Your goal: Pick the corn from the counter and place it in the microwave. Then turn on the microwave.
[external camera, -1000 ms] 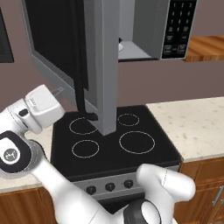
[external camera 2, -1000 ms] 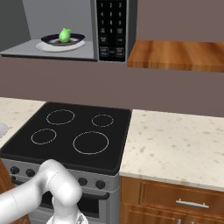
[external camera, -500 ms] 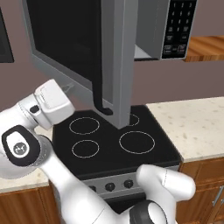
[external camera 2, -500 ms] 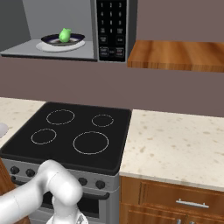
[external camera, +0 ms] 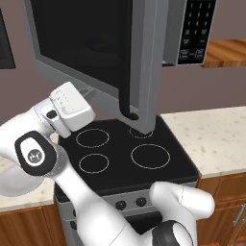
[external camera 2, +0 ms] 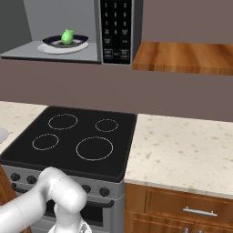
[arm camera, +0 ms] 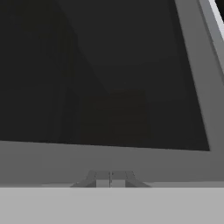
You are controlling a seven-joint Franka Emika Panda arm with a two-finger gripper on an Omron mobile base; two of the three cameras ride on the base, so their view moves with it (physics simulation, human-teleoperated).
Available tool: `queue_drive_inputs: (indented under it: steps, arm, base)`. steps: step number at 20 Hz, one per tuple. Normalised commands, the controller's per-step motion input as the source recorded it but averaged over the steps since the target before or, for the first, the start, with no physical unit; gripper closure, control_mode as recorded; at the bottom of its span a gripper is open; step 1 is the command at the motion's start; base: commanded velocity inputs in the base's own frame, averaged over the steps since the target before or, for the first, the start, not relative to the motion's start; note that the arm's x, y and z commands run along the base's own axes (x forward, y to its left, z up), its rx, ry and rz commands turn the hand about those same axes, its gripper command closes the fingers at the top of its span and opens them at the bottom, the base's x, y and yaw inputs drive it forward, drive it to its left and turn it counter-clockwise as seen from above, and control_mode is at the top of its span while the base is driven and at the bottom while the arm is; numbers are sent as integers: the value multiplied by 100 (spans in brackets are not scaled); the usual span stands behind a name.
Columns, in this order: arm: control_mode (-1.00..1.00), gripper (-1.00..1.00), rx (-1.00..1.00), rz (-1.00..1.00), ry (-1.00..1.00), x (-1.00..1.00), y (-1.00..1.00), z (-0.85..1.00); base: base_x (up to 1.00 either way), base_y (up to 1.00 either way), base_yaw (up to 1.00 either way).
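One microwave (external camera 2: pixel 91 32), door (external camera: pixel 91 53) swung partway open over one four-ring stovetop (external camera 2: pixel 77 139).
One corn (external camera 2: pixel 68 36) sits on one plate (external camera 2: pixel 63 44) inside, upper left of the right base view; its axis is unclear. Gripper (arm camera: pixel 110 178), jaws together, meets the door's lower frame; beige counter (external camera 2: pixel 182 150) lies open at right.

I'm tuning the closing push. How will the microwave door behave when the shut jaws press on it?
The door looks like a stiff metal frame, so it should swing as one piece rather than flex. It hangs open over the stove, so a push probably keeps it swinging shut. Its dark window looks smooth; the gripper may slide there, so the grey frame seems safer.
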Motion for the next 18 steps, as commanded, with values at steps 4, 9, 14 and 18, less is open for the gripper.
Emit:
queue_drive_inputs:
  steps: [4, 9, 14, 18]
  arm:
    - [-100, 100, 0, 0, 0, 1, -36, 7]
    - [-100, 100, 1, 0, 0, 2, -40, 7]
    - [-100, 100, 5, 3, 0, 5, -37, 9]
    - [-100, 100, 7, 6, 0, 9, -32, 11]
  base:
    - [0, 0, 0]
    - [0, 0, 0]
    - [0, 0, 0]
    - [0, 0, 0]
